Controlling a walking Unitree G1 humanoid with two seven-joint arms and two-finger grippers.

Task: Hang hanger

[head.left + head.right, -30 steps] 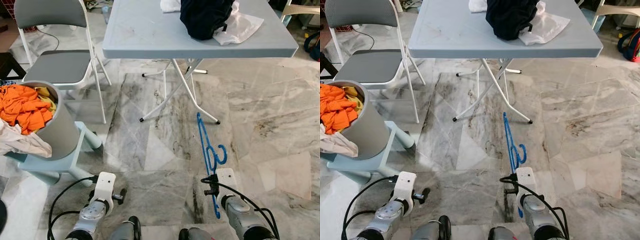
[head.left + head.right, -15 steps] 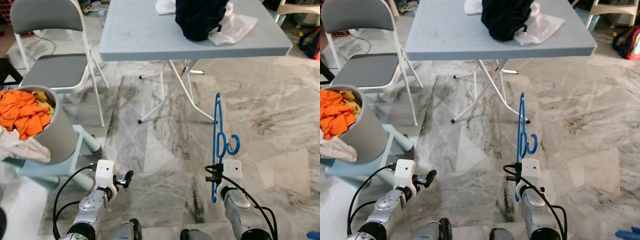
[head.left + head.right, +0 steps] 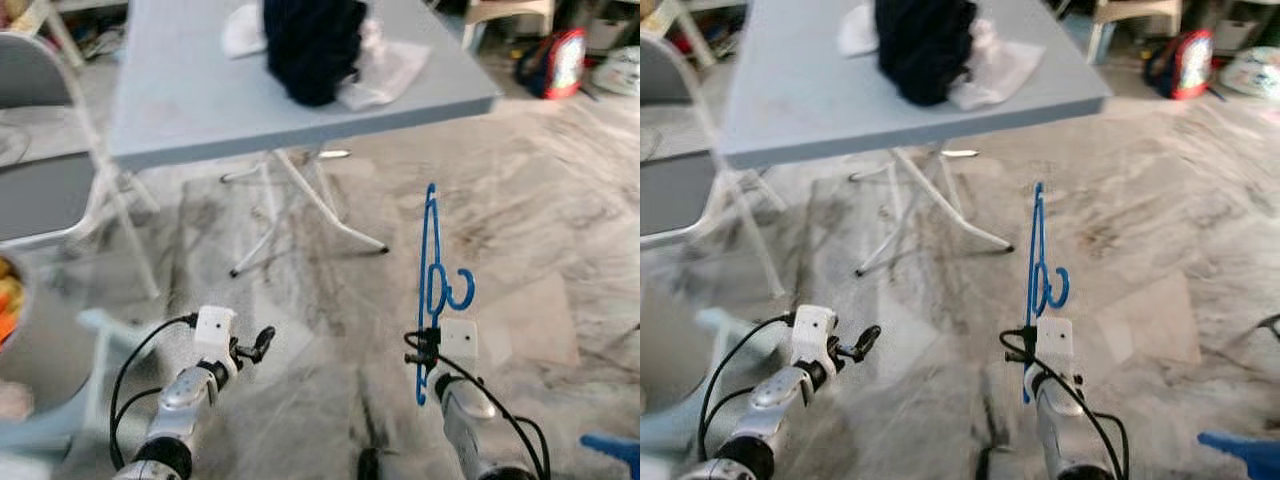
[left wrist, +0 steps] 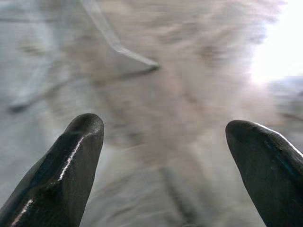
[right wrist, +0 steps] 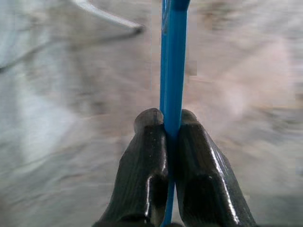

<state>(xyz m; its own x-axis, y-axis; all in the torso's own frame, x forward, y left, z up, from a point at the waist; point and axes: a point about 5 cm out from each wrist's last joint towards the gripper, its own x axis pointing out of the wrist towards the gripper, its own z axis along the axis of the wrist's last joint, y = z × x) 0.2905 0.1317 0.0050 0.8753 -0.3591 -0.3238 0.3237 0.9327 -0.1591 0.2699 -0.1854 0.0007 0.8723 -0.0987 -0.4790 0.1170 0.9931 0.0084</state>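
Note:
A thin blue plastic hanger (image 3: 430, 260) stands nearly upright above the marble floor, its hook (image 3: 456, 291) curling to the right. My right gripper (image 5: 171, 125) is shut on the hanger's bar (image 5: 173, 61), low in front of me on the right (image 3: 428, 338). My left gripper (image 3: 262, 343) is held out low on the left, open, with nothing between its fingers (image 4: 75, 161) and blurred floor beyond them.
A grey folding table (image 3: 200, 110) stands ahead with a dark garment (image 3: 310, 45) and a white cloth (image 3: 385, 70) on it, its white legs (image 3: 310, 210) splayed beneath. A folding chair (image 3: 40, 190) and a bin (image 3: 20, 340) are at left. A red backpack (image 3: 555, 60) lies far right.
The whole view has swung right and blurred, so the camera moved. My right gripper raised the hanger from a low tilt to nearly upright. The left gripper rose a little.

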